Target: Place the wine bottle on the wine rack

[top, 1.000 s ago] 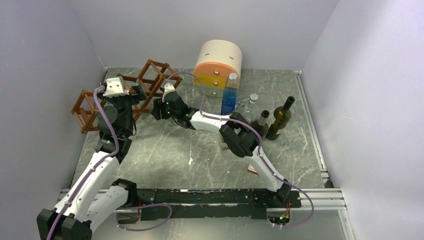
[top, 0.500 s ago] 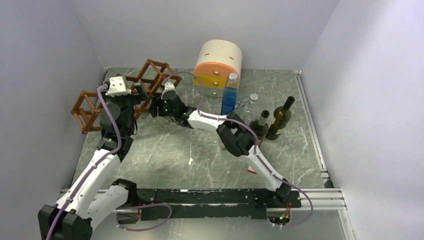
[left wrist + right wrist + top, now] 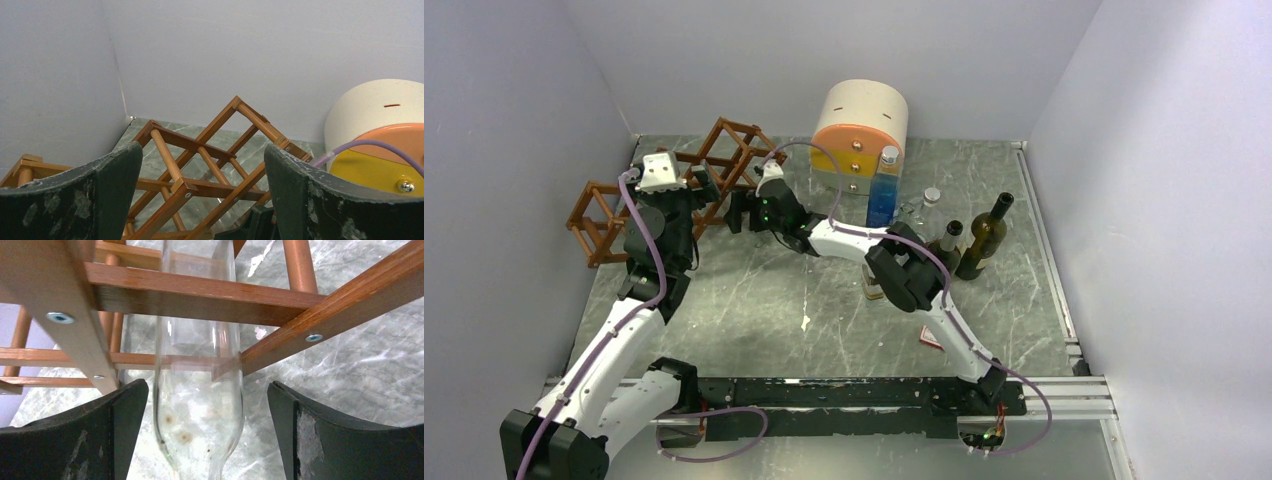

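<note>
Down in the right wrist view: clear wine bottle point(image 3: 200, 405) lying threaded through a cell of the wine rack point(image 3: 200, 292), near end narrowing and cut off by the bottom edge, far end running past a crossbar to the top edge. Hard to tell what carries its weight. Right gripper point(image 3: 207, 390) spread wide either side, fingers point(image 3: 115, 435) clear of the glass. From above, bottle barely traceable, see-through and tucked behind that gripper. Left gripper point(image 3: 202, 155) gaping too, nothing between, rack just beyond. Cream-and-orange cabinet point(image 3: 380, 110) only partly in frame.
</note>
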Controlling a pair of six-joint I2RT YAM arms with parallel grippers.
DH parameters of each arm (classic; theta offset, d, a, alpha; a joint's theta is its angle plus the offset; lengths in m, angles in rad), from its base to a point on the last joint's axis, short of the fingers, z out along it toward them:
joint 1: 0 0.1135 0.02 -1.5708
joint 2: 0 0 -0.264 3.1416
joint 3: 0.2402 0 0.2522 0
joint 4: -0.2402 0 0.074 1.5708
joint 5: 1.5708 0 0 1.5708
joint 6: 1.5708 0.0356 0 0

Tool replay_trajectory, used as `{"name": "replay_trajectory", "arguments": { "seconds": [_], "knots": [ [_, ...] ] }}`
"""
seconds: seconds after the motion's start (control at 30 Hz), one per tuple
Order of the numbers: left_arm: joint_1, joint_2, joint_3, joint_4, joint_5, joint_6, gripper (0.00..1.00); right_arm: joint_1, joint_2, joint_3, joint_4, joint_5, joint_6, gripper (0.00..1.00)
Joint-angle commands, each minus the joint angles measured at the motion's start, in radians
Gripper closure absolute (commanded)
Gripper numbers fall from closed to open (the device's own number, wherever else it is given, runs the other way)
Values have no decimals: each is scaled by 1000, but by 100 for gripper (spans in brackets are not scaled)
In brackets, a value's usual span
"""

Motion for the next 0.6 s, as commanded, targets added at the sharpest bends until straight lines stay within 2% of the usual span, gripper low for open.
{"name": "replay_trajectory", "arguments": {
  "seconds": [0.0, 0.27, 0.4, 0.57],
  "knots": [
    [9, 4, 46, -6, -16, -18, 5, -3, -123, -76, 58, -27, -36, 4],
    [9, 16, 64, -33, 5, -27, 5, -1, -255, -255, -23, -42, -42, 8],
    [9, 18, 64, -31, 15, -27, 5, 2, -281, -298, -63, -83, -66, 15],
    [9, 19, 64, -32, 23, -27, 4, 7, -252, -272, -141, -98, -75, 31]
  ]
}}
